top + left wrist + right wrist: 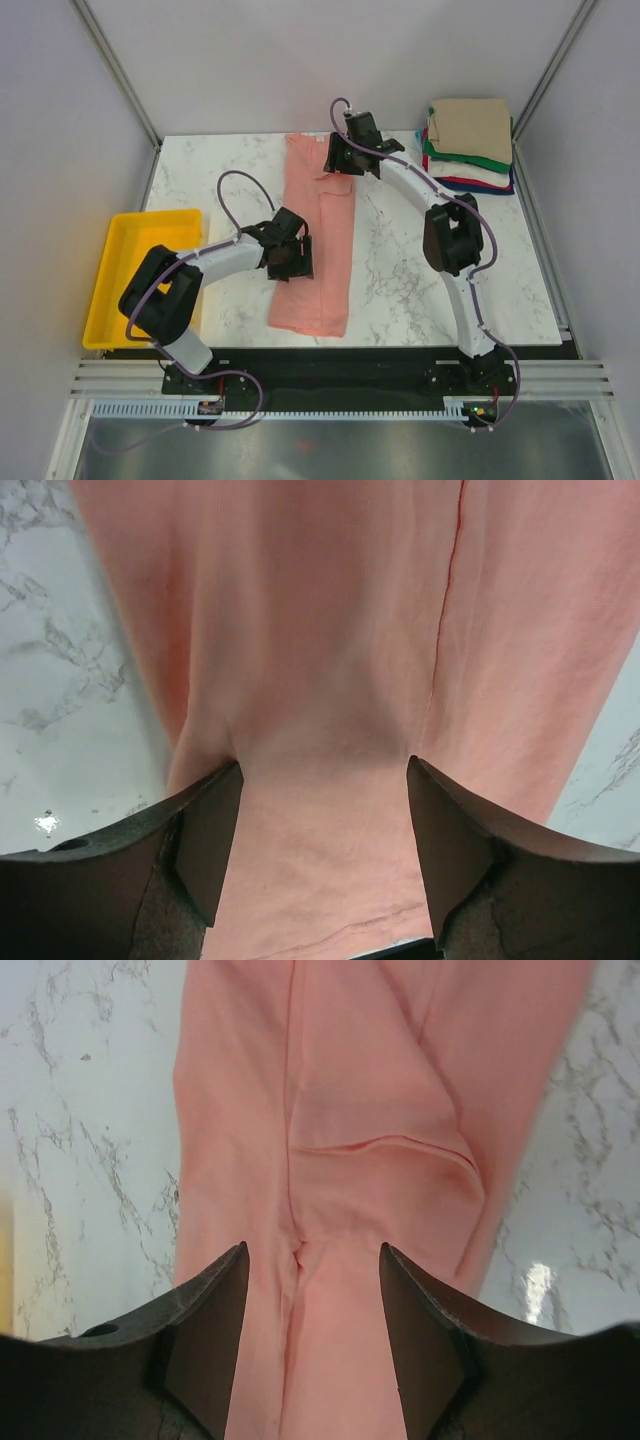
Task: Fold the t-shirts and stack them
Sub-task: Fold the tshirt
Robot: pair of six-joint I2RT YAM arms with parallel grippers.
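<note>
A salmon-pink t-shirt (pixel 318 265) lies folded into a long narrow strip down the middle of the marble table. My left gripper (pixel 295 262) is over its lower left part, jaws open with pink cloth (pixel 330 660) spread flat between them. My right gripper (pixel 338 158) is over the strip's far end, jaws open above a folded sleeve (pixel 380 1180). Neither gripper holds the cloth. A stack of folded t-shirts (pixel 470 145), tan on top over green, white, red and blue, sits at the far right corner.
A yellow plastic tray (pixel 125 275) sits at the table's left edge, beside the left arm. White walls and a metal frame enclose the table (pixel 400 290). The right arm arches over the table's middle right.
</note>
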